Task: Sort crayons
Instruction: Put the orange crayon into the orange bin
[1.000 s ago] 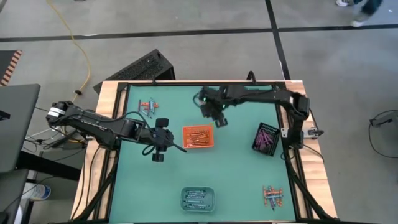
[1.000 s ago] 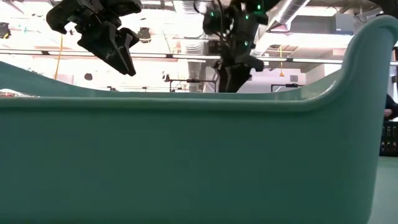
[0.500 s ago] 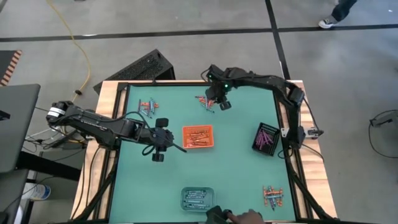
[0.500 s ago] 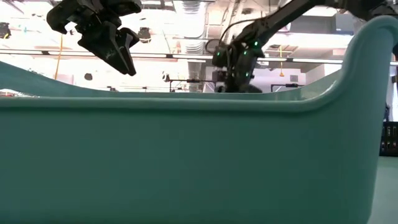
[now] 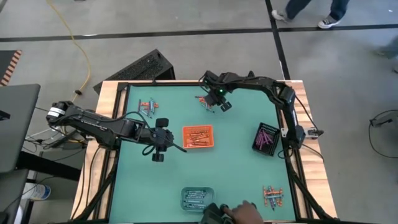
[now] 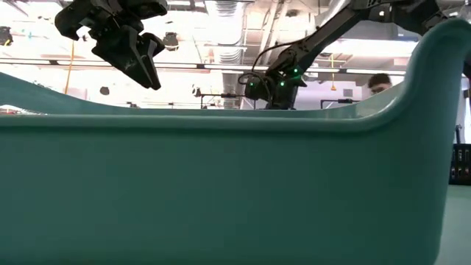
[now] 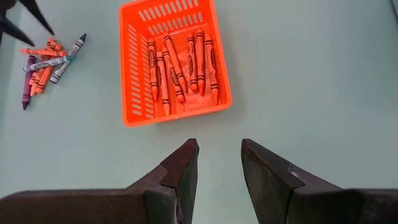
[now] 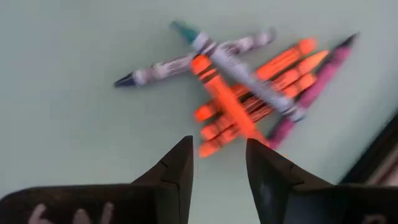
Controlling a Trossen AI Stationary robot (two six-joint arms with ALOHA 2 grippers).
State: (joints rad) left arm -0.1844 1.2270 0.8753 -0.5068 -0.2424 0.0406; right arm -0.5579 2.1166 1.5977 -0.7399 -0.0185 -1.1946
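Top-down and wrist views. We see the right gripper (image 5: pixel 210 103) low over a loose pile of crayons (image 8: pixel 249 93) near the table's (image 5: pixel 236 168) far edge; fingers (image 8: pixel 177 171) apart w/ a gap, nothing between them, pile just ahead. Left gripper (image 5: pixel 184 149) hangs beside the orange tray (image 7: pixel 171 59), fingers parted, empty. Orange crayons lie in that tray; purple ones in the black tray (image 5: pixel 265 138); more in the green tray (image 5: pixel 198 198). Other loose piles: far left (image 5: pixel 147 106), near right (image 5: pixel 272 196).
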